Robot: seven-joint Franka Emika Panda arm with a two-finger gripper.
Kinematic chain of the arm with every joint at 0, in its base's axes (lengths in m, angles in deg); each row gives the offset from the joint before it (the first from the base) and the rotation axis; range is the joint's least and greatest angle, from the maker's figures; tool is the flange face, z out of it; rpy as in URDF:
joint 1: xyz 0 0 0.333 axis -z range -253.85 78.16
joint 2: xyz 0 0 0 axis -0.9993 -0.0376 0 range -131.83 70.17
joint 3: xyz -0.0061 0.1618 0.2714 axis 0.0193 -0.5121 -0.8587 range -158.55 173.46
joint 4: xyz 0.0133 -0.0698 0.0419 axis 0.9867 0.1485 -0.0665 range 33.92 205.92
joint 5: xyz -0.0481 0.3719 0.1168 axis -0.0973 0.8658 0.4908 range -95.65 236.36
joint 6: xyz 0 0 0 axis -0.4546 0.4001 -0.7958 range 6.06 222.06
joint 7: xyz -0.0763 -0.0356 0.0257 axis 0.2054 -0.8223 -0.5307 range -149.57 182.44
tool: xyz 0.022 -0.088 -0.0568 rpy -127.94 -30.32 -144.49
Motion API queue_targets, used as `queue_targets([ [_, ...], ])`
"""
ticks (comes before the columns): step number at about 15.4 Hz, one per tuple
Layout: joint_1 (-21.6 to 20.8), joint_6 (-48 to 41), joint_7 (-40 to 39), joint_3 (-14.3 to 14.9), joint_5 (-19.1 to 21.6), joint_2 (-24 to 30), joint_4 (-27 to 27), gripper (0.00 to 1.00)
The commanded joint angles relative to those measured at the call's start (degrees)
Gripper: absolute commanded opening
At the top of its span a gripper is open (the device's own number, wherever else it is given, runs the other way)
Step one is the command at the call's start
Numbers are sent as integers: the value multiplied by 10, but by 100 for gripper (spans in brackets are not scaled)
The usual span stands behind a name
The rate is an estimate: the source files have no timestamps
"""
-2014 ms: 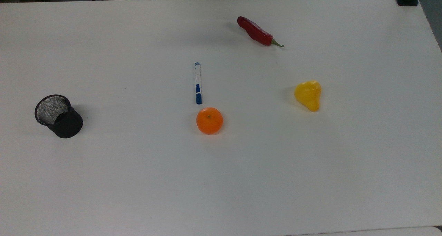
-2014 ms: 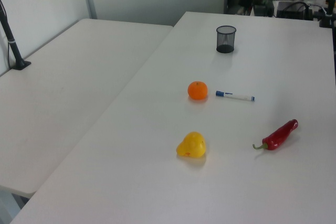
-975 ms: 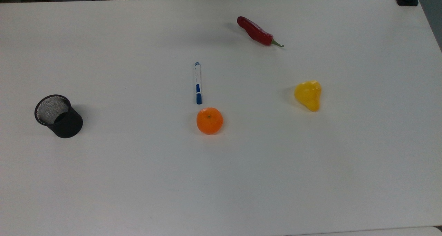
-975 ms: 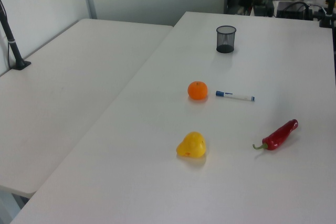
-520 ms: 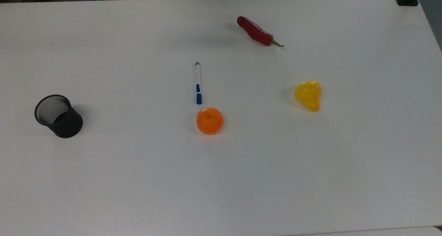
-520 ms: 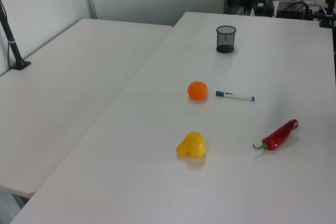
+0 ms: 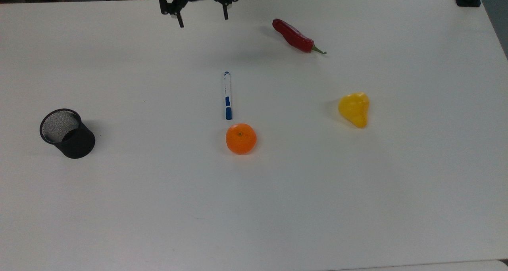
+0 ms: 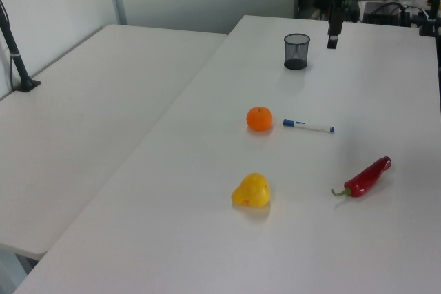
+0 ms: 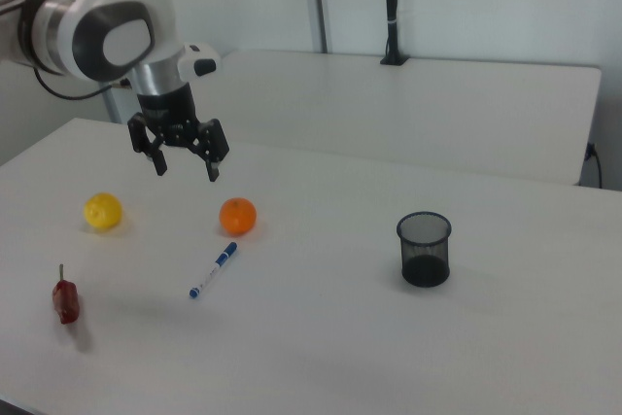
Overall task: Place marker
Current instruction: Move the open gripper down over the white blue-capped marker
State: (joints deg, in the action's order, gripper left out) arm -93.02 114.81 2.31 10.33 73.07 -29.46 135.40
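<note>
Both gripper (image 9: 187, 168) fingers spread, marker (image 9: 213, 270) below.

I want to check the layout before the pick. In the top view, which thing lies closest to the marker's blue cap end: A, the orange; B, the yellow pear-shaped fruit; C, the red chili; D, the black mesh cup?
A: the marker lies flat with its blue cap end just short of the orange, apart from it, while the other things sit well away.
</note>
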Motion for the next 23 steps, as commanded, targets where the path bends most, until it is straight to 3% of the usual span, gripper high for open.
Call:
queue_targets([
  [1,-8,88,3,3,-3,3,64,100],
  [5,-27,171,51,3,-4,-32,86,100],
  [8,-30,185,60,4,-9,-59,85,100],
  [13,-41,240,82,4,-26,-109,87,92],
  [23,-54,290,142,3,-84,-181,86,63],
])
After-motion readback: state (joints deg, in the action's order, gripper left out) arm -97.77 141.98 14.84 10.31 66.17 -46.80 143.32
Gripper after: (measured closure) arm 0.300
